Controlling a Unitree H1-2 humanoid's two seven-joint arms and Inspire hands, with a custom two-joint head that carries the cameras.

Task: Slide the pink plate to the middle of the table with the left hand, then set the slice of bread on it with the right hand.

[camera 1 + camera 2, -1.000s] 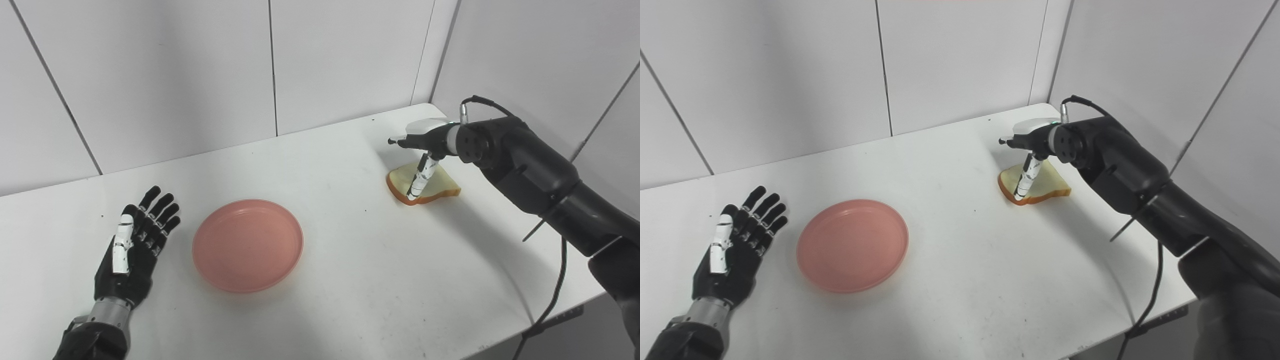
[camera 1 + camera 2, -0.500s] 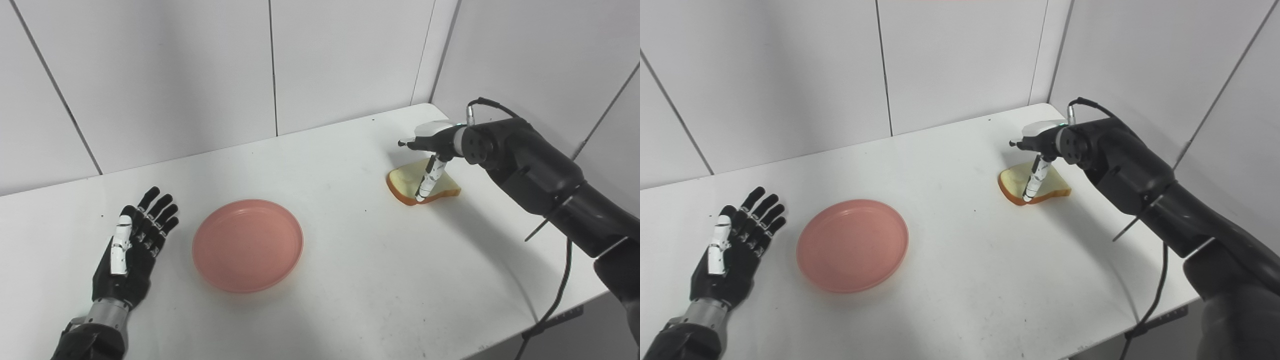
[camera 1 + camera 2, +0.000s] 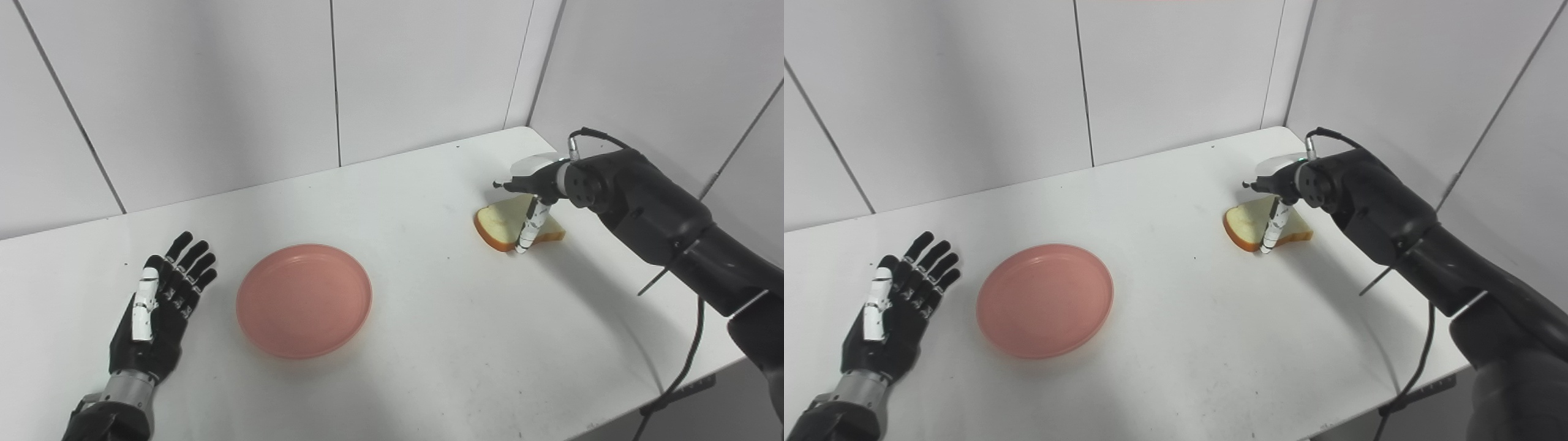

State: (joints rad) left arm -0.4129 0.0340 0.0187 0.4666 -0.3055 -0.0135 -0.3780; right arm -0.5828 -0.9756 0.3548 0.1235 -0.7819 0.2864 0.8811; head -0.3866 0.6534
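Observation:
The pink plate point(image 3: 304, 300) lies on the white table point(image 3: 429, 318), left of the middle. My left hand point(image 3: 156, 312) lies flat and open on the table just left of the plate, apart from it. The slice of bread point(image 3: 499, 223) lies on the table at the far right. My right hand point(image 3: 533, 184) hovers over the bread with its fingers stretched out to the left above it. Its thumb point(image 3: 528, 229) points down at the slice's near edge. The bread rests on the table, and the hand's palm side is hidden.
White wall panels point(image 3: 429, 73) close the table at the back and right, near the bread. My right arm point(image 3: 661, 226) with a black cable point(image 3: 686, 361) crosses the right side. The table's front edge point(image 3: 612, 416) runs at the lower right.
My right hand has shifted a little to the right over the bread, its thumb moving along the near edge. My left hand has drawn back slightly from the plate. Plate and bread have not moved.

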